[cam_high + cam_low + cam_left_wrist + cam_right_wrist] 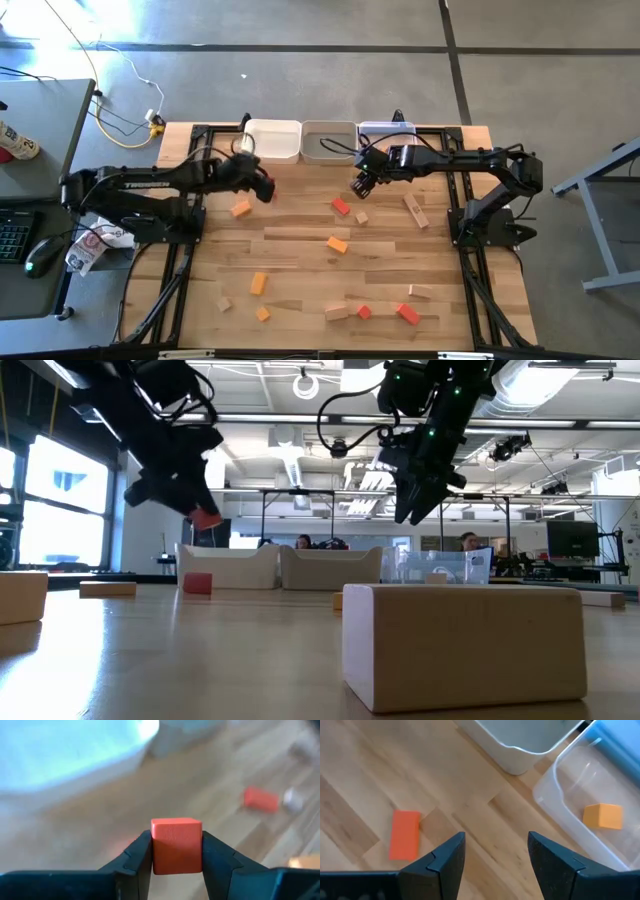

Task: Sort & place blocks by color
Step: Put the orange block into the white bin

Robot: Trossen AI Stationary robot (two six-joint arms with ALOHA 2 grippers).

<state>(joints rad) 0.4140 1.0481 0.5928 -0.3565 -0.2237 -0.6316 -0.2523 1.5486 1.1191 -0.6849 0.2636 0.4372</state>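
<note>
Left gripper [176, 851] pinches a red cube [176, 845], raised above the table [300, 250] near the white bin [272, 140]. Right gripper [496, 852], fingers spread and holding nothing, hangs near the clear bin [570, 795], which contains an orange block [603, 816]; a red bar [404, 834] lies on the table nearby. Other blocks [337, 244] are scattered over the table.

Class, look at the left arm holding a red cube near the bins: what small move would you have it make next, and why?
Probably carry it on over the white bin and only then release. The left end effector is shut on the red cube, held above the table just short of that bin, which sits close ahead in the left wrist view.
</note>
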